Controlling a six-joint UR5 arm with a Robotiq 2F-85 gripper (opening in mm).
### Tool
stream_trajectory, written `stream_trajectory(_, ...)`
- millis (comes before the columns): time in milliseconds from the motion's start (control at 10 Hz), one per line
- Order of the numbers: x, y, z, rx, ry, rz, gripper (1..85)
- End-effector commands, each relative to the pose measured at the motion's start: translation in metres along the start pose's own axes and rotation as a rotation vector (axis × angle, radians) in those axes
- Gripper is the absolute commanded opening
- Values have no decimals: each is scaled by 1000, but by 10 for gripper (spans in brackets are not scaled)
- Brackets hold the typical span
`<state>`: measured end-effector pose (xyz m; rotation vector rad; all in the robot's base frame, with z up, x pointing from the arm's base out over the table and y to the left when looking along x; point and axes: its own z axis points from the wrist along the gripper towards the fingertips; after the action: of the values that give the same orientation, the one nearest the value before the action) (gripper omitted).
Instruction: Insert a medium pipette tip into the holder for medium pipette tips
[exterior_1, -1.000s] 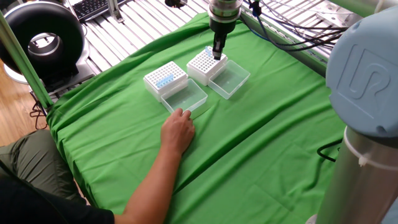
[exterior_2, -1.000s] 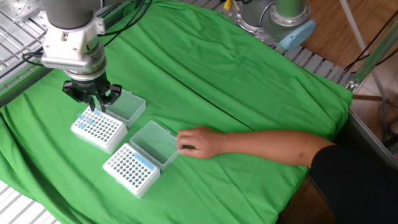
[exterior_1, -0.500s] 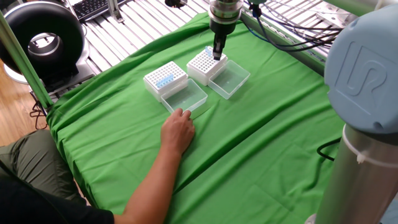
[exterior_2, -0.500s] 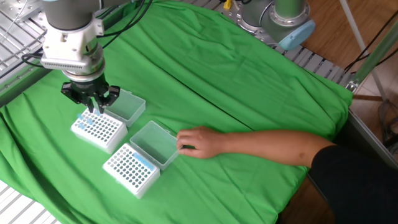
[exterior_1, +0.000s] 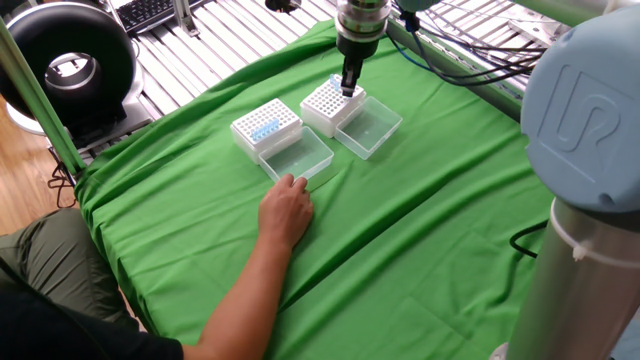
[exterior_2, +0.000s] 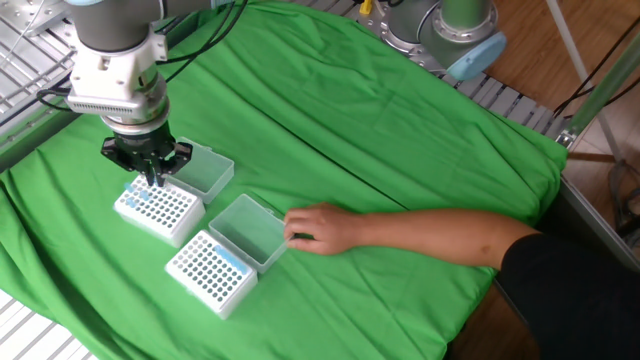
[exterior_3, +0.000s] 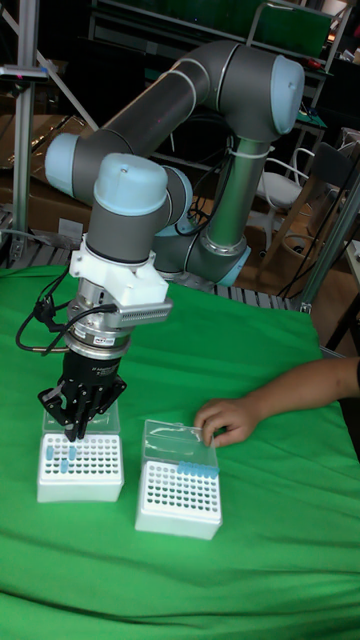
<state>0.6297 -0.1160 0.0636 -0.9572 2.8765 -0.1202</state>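
The holder for medium pipette tips (exterior_3: 80, 467) sits right under my pincer (exterior_3: 76, 432), its clear lid (exterior_2: 203, 169) hinged open just beyond, with the other rack (exterior_3: 180, 497) and a person's hand (exterior_3: 226, 420) off to the side on the green-draped desk (exterior_2: 380, 130). I judge I'm at the grasping step, poised low over the hole grid. The fingers look drawn nearly together, but I can't tell whether a tip is pinched between them; next I'd need a straight, gentle lift out of the hole.
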Motion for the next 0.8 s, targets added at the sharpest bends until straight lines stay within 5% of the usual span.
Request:
stream_trajectory(0,-1,-1,-2,-1,-10,27,117)
stream_trajectory(700,-4,1,-31,-6,34,34,103)
